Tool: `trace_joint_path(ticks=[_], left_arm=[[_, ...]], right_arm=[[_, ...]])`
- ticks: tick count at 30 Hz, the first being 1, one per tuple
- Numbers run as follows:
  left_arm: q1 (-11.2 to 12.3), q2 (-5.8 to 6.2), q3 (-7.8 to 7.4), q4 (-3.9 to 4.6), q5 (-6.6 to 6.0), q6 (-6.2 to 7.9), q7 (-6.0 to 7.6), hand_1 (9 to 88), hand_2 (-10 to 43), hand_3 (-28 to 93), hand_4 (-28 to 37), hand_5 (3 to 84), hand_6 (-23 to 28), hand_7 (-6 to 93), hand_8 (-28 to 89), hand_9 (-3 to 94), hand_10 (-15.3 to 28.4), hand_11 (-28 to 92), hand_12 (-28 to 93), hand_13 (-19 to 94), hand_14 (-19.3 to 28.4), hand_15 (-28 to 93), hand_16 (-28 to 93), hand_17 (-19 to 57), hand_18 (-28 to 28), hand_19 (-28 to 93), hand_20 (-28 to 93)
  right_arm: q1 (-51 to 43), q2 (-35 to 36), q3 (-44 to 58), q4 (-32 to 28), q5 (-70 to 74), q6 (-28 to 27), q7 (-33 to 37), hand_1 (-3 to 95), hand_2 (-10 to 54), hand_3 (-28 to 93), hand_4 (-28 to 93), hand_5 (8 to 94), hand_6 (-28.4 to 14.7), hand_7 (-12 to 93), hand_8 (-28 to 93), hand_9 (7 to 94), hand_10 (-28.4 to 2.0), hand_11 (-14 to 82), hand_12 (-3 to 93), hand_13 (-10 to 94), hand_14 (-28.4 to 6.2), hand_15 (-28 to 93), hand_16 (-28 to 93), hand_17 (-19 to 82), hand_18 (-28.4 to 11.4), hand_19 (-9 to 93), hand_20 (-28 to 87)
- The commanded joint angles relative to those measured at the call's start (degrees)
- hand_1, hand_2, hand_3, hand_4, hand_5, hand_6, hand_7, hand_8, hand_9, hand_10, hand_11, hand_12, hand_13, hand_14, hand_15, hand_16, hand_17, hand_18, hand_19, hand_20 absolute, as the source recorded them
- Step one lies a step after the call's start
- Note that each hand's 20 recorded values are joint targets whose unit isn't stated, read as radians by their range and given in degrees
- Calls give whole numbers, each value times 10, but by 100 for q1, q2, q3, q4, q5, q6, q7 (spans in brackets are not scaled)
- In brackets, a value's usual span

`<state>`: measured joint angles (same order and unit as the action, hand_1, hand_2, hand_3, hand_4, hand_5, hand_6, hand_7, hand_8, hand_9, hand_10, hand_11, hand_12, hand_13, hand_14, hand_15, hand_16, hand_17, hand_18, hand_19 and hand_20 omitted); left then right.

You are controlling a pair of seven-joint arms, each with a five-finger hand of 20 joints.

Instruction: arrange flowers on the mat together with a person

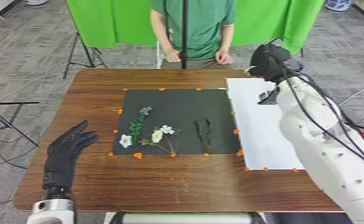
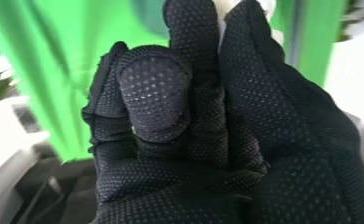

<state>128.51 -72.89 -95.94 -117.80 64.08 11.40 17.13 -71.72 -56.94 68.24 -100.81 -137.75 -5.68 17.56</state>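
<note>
Several stems are already lying on the black mat [image 1: 184, 107]: purple-flowered sprig [image 1: 146, 110] on its L side, a white flower [image 1: 125, 141] nr its near-L corner, white blossom cluster [image 1: 166, 130] nr mid, dk green leafy stem [image 1: 203, 134] R of that. White sheet [image 1: 265, 135] is lying just beside the mat's R edge.

Step in hand, prob.: bringing another stem over. R hand [image 1: 267, 62] is hovering past the mat's far-R corner, w/ thumb & a finger clamped tog. on a whitish bloom [image 2: 266, 6] at the tips; can't tell how the stem's running.

L hand [image 1: 65, 150] is waiting L of the mat, fingers loose & near straight, thumb apart, holding nothing.

Person's hands [image 1: 170, 56] are resting beyond the mat's far edge, at the table edge, not touching any stem.

Next move's prob. calling for R hand swinging inward over the mat, lowering the bloom btwn blossom cluster & leafy stem, then letting go gently. Risk: sleeve or cable brushing the laid stems, or petals crumpling in a tight pinch.
</note>
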Motion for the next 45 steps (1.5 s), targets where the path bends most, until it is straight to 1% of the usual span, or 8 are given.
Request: trace_joint_path(ticks=[1,3,9,16,21,25,30,45], left_arm=[[-28,-1,53,92,3,-89,-92,229,-22,711,-239,481,35,105,-58,516,146,179,133,460,176,211,-27,156,132,145,214],[-56,1,60,111,5,-110,-92,229,-23,711,-239,481,36,105,-58,516,146,179,133,460,176,211,-27,156,132,145,214],[-59,1,71,109,10,-96,-91,228,-24,713,-239,481,36,104,-59,516,147,179,134,460,176,211,-27,156,132,145,213],[15,-4,54,83,-6,-80,-69,228,-24,715,-240,481,35,105,-58,516,147,179,134,460,176,210,-27,156,132,145,213],[9,-14,60,85,-1,-93,-72,228,-24,714,-240,481,35,105,-59,516,145,179,134,460,176,211,-27,156,132,145,213],[27,-22,56,78,-6,-84,-72,228,-25,715,-240,480,35,104,-59,516,145,179,134,460,176,211,-27,155,132,145,213],[-19,-23,71,93,3,-98,-90,228,-25,714,-240,480,35,105,-58,516,145,179,134,460,176,211,-26,155,133,145,212],[36,-37,55,68,3,-82,-80,227,-25,715,-238,480,34,106,-59,515,145,179,133,458,177,211,-26,155,132,145,212]], right_arm=[[-75,-961,-895,399,-424,-461,-337,616,-95,587,-252,817,32,216,65,887,-85,73,436,795,-63,604,338,323,-205,667,502],[-53,-998,-1112,508,-592,-453,-395,617,-95,586,-252,817,32,215,65,886,-87,73,437,794,-63,605,339,323,-205,667,502],[-21,-1038,-1319,691,-818,-445,-484,616,-95,585,-250,812,31,215,66,881,-88,73,440,786,-66,607,341,318,-202,662,499],[-121,-891,-1264,575,-794,-403,-457,615,-95,587,-249,810,30,217,63,879,-89,74,440,784,-67,608,341,317,-201,661,497],[-227,-825,-1207,469,-738,-604,-476,613,-95,587,-246,806,30,218,64,870,-92,70,438,777,-69,607,341,311,-202,658,497],[-269,-797,-1201,412,-724,-661,-488,587,-95,588,-242,773,29,211,53,839,-99,61,417,756,-74,594,334,293,-202,644,492],[-290,-781,-1161,388,-699,-752,-533,573,-95,586,-242,755,26,201,48,806,-105,99,382,741,-79,593,329,282,-203,636,489],[-310,-755,-1068,346,-743,-1116,-633,562,-95,583,-246,727,32,203,36,741,-120,159,313,709,-91,593,326,258,-201,613,483]])
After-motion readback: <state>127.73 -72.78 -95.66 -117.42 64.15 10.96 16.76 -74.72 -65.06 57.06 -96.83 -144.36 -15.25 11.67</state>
